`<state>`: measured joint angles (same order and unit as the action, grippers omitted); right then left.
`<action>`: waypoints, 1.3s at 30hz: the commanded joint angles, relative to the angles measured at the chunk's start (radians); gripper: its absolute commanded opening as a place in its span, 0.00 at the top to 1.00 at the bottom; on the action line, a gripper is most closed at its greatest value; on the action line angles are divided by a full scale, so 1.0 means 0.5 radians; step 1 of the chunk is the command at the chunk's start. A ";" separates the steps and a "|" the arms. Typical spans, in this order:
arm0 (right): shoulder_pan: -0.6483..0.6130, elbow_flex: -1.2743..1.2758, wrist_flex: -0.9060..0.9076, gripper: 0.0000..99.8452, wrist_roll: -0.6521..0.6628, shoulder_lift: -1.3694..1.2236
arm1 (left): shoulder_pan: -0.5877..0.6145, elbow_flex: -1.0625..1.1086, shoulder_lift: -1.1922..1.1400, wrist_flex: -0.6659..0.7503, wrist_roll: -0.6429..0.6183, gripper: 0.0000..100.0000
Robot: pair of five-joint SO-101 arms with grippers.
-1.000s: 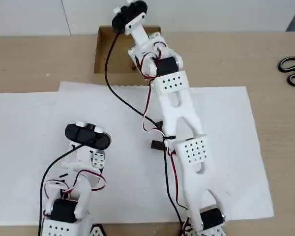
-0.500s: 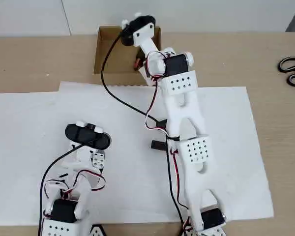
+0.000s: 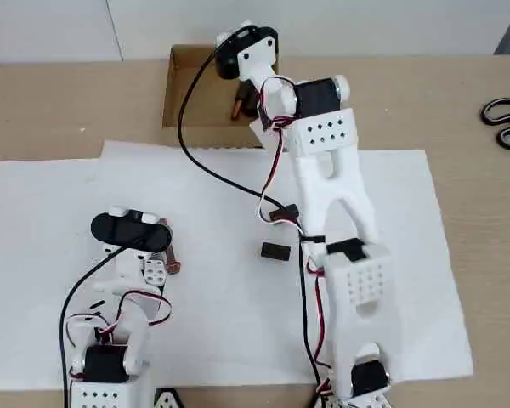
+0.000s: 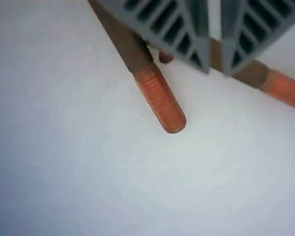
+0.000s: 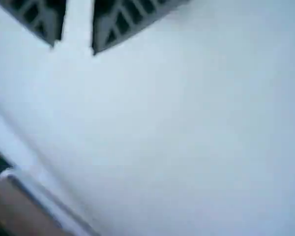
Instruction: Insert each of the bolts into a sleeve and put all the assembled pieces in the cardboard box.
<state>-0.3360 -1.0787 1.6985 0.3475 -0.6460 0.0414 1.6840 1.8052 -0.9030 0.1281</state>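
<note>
Two white robot arms sit at a wooden table (image 3: 425,93) partly covered by a sheet of white paper (image 3: 51,212). We judge the step in hand to be delivery. The right arm stretches long across the paper to the cardboard box (image 3: 172,85) at the table's far edge, with its wrist over the open top. A copper-coloured piece (image 3: 238,106) lies inside the box, just beside the arm's tip. The right gripper (image 5: 73,46) has its jaws a narrow slit apart with nothing between them.

The left arm is folded low near its base, wrist pointing down at the paper. The left gripper (image 4: 215,69) hangs close over two bolts. One bolt (image 4: 157,96) lies bare beside it with its threaded end showing, and a second bolt (image 4: 282,88) runs under it. We cannot tell whether the left gripper holds that second bolt.

A small black part (image 3: 276,251) rests on the paper between the arms, and scissors (image 3: 503,119) lie well off to the right. Next, we think, the right arm must back away from the box and the left must get a firm hold on a bolt.
</note>
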 commanded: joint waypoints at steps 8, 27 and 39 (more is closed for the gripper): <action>0.017 1.510 -0.011 0.95 0.319 1.045 | 0.037 -0.008 0.025 0.058 -0.012 0.99; -0.143 2.415 -0.192 0.89 0.930 1.419 | 0.227 -0.005 0.025 0.129 -0.064 0.99; -0.345 2.691 -0.557 0.89 0.982 1.416 | 0.224 -0.005 0.025 0.129 -0.064 0.99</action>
<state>-0.5002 0.2608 1.4638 0.8263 0.0230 0.1504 1.6840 1.8052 -0.8615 0.1005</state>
